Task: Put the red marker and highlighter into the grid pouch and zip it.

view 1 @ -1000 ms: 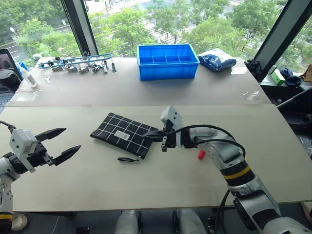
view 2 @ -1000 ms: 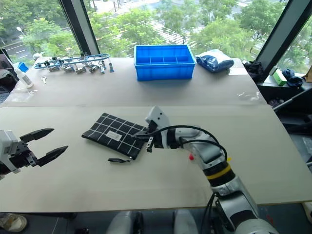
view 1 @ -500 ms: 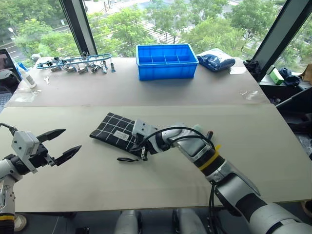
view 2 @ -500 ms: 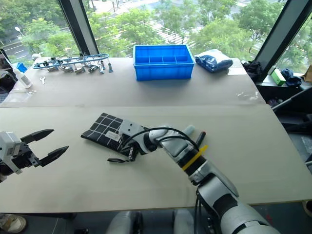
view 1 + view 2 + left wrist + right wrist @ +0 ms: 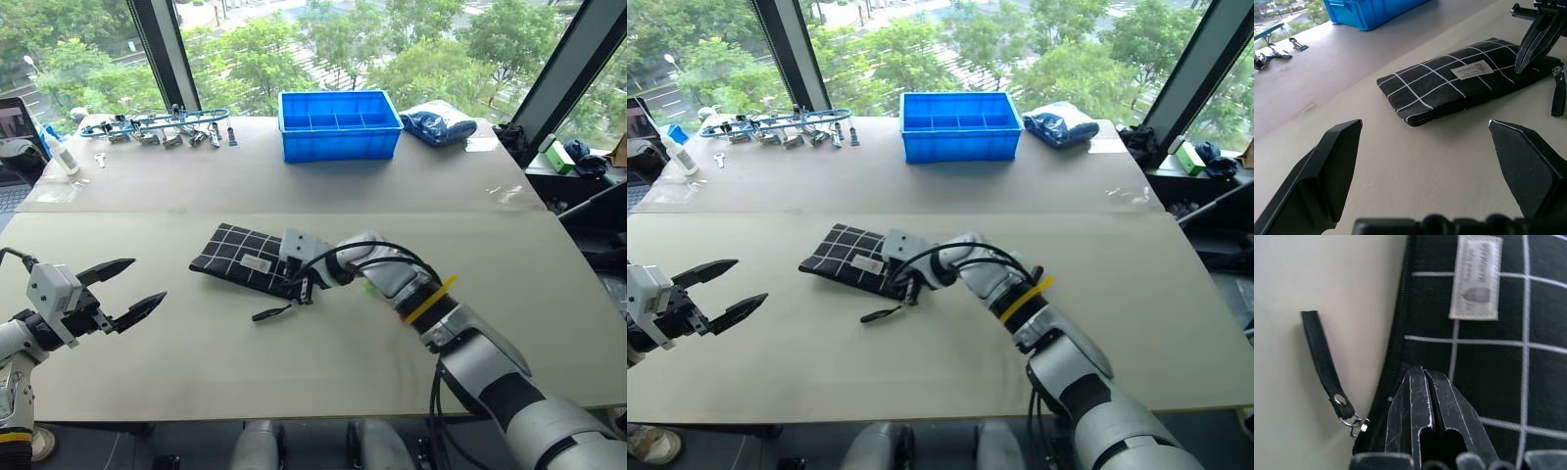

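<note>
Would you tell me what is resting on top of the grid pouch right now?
The shut right gripper presses its fingertips onto the grid pouch near the zipper edge, beside the white label. Whatever is inside the pouch is covered by the fabric.

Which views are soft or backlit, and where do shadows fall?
Eye views: bright daylight from the windows behind, table evenly lit, soft shadow under the right gripper by the grid pouch. Left wrist view: open left gripper's fingers crisp in the foreground, pouch sharp. Right wrist view: shut fingers soft, pouch label blurred.
</note>
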Controlling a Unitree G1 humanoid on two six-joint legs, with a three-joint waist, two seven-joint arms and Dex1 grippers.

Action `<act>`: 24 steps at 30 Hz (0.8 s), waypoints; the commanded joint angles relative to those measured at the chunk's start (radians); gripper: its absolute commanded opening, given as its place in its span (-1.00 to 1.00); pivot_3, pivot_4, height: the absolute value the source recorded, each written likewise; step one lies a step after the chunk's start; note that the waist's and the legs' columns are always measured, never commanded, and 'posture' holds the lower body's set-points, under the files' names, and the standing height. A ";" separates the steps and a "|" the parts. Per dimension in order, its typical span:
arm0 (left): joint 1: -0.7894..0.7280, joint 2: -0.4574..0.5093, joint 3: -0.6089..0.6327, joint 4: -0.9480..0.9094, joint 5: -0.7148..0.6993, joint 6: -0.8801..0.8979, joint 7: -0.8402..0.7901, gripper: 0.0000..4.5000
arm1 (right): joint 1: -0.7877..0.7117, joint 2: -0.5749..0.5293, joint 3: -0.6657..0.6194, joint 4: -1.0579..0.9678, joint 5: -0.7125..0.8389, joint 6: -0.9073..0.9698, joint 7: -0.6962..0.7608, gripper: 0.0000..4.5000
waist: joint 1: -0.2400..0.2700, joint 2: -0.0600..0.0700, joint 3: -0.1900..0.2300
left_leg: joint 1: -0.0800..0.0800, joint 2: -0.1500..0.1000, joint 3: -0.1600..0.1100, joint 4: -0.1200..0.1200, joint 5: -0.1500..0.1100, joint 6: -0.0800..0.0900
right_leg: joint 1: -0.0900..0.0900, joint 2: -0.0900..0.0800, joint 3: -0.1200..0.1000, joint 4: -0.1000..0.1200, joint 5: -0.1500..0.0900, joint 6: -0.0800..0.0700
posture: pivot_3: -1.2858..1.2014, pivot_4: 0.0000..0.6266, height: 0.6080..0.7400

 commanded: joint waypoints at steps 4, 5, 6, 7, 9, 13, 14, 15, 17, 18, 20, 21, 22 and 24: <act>-0.046 0.020 0.017 -0.018 -0.036 0.034 0.005 1.00 | 0.040 -0.115 0.000 -0.113 -0.039 -0.138 0.148 -0.99 | -0.015 0.000 0.000 | 0.000 0.000 0.000 -0.002 0.000 0.000 | -0.001 0.002 0.000 0.000 -0.001 -0.001 | 0.03 -0.52 1.00; -0.055 0.020 0.015 -0.015 -0.035 0.037 0.005 1.00 | 0.044 -0.121 0.004 -0.119 -0.046 -0.144 0.160 -0.99 | -0.020 0.000 0.000 | 0.000 0.001 0.001 -0.002 0.000 0.000 | -0.002 0.003 0.000 0.000 -0.001 -0.001 | 0.03 -0.52 1.00; -0.066 0.019 0.010 -0.012 -0.034 0.040 0.006 1.00 | 0.046 -0.125 0.008 -0.113 -0.063 -0.163 0.156 -0.99 | -0.024 0.000 0.000 | 0.000 0.001 0.001 -0.002 0.000 0.000 | -0.003 0.003 0.001 0.000 -0.001 -0.001 | 0.03 -0.52 1.00; -0.076 0.018 0.006 -0.011 -0.032 0.043 0.007 1.00 | 0.037 -0.117 0.000 -0.092 -0.076 -0.161 0.134 -0.99 | -0.027 0.000 0.000 | 0.000 0.001 0.001 -0.002 0.000 0.000 | -0.003 0.003 0.001 0.001 -0.001 -0.001 | 0.03 -0.52 1.00; -0.092 0.014 0.000 -0.001 -0.031 0.045 0.005 1.00 | 0.007 -0.083 -0.054 -0.071 -0.049 -0.125 0.106 -0.99 | -0.031 0.000 0.000 | 0.000 0.001 0.001 -0.002 0.000 0.000 | -0.003 0.003 0.001 0.001 -0.001 -0.001 | 0.03 -0.52 1.00; -0.102 0.009 -0.007 0.011 -0.030 0.048 -0.001 1.00 | -0.024 -0.074 -0.152 -0.147 0.054 -0.065 0.174 -0.99 | -0.032 0.000 0.000 | 0.000 0.001 0.001 -0.002 0.000 0.000 | -0.003 0.003 0.001 0.001 -0.001 -0.001 | 0.03 -0.52 1.00; -0.104 0.009 -0.009 0.012 -0.031 0.051 -0.001 1.00 | -0.029 -0.079 -0.167 -0.167 0.072 -0.051 0.191 -0.99 | -0.031 0.000 0.000 | -0.001 0.001 0.001 -0.002 0.000 0.000 | -0.003 0.003 0.001 0.001 -0.001 -0.001 | 0.03 -0.52 1.00; -0.105 0.008 -0.011 0.014 -0.031 0.050 -0.001 1.00 | -0.028 -0.088 -0.173 -0.190 0.078 -0.045 0.205 -0.99 | -0.031 0.000 0.000 | -0.001 0.002 0.000 -0.002 0.000 0.000 | -0.003 0.002 0.001 0.001 -0.001 -0.001 | 0.03 -0.52 1.00; -0.109 0.007 -0.015 0.019 -0.031 0.050 -0.001 1.00 | -0.023 -0.105 -0.173 -0.223 0.080 -0.037 0.223 -0.99 | -0.029 0.000 0.000 | -0.001 0.002 0.000 -0.002 -0.001 0.001 | -0.003 0.002 0.001 0.001 -0.001 -0.001 | 0.03 -0.52 1.00; -0.111 0.006 -0.016 0.018 -0.031 0.052 -0.001 1.00 | -0.016 -0.109 -0.171 -0.242 0.083 -0.033 0.230 -0.99 | -0.027 0.000 0.000 | -0.001 0.001 0.000 -0.002 -0.001 0.001 | -0.003 0.001 0.001 0.000 -0.001 -0.001 | 0.03 -0.52 1.00; -0.115 0.004 -0.020 0.017 -0.032 0.056 0.000 1.00 | 0.006 -0.113 -0.162 -0.291 0.097 -0.014 0.251 -0.99 | -0.024 0.000 0.000 | -0.001 0.001 0.000 -0.002 -0.001 0.001 | -0.003 0.001 0.000 0.000 -0.001 -0.001 | 0.03 -0.52 1.00; -0.116 0.002 -0.020 0.017 -0.032 0.056 0.000 1.00 | 0.021 -0.110 -0.157 -0.318 0.105 -0.001 0.257 -0.99 | -0.022 0.000 0.000 | -0.001 0.001 0.000 -0.002 -0.001 0.001 | -0.003 0.001 0.001 0.000 -0.001 -0.001 | 0.03 -0.52 1.00; -0.118 0.001 -0.022 0.019 -0.032 0.056 0.000 1.00 | 0.036 -0.098 -0.148 -0.339 0.112 0.027 0.257 -0.99 | -0.021 0.000 0.000 | -0.001 0.001 0.000 -0.002 -0.001 0.001 | -0.003 0.001 0.000 0.000 -0.001 -0.001 | 0.03 -0.52 1.00; -0.119 -0.003 -0.023 0.019 -0.033 0.058 -0.001 1.00 | 0.076 -0.071 -0.119 -0.353 0.112 0.057 0.250 -0.99 | -0.018 0.000 0.000 | -0.001 0.001 0.000 -0.002 -0.001 0.001 | -0.003 0.002 0.000 0.000 -0.001 -0.001 | 0.03 -0.52 1.00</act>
